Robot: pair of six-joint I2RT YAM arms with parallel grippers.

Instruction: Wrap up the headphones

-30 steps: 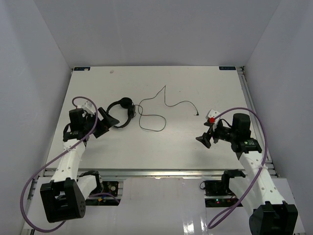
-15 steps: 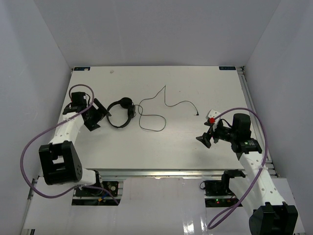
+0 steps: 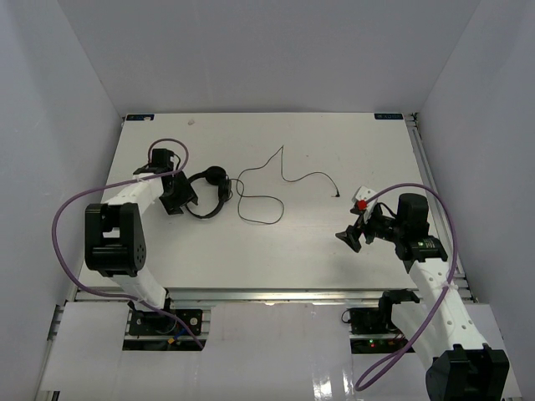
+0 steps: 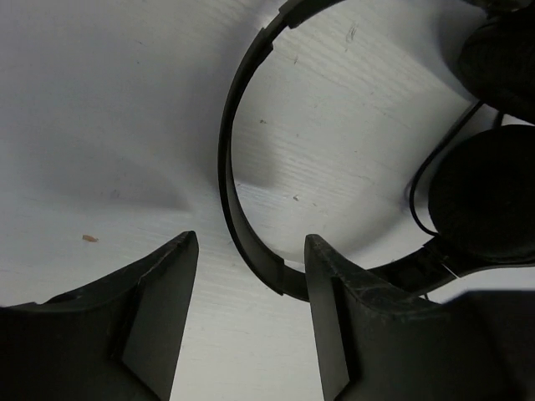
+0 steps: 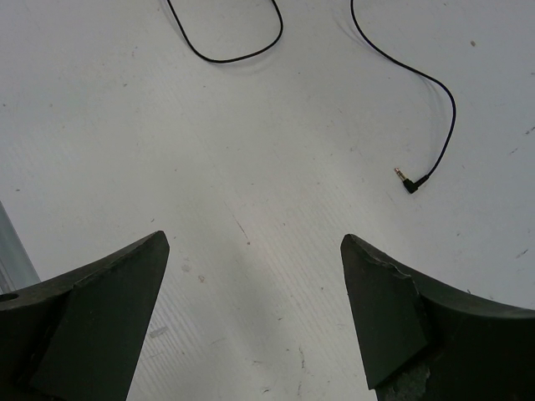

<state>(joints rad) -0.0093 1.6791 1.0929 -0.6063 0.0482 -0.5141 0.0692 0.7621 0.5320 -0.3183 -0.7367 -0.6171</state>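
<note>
My left arm is stretched forward, and the left gripper [image 4: 251, 241] stands spread astride the thin band of the headphones [image 4: 227, 159]. The band lies closer to its right finger, earcups further right. My right gripper [image 5: 252, 241] hangs wide apart above the table [image 5: 251, 150], with the cord's plug [image 5: 407, 179] ahead of it.

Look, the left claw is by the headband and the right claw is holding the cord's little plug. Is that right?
Not quite. The right gripper holds nothing: the right wrist view shows its jaws open and the plug lying on the table beyond them. The left gripper is at the headband, as you said.
</note>
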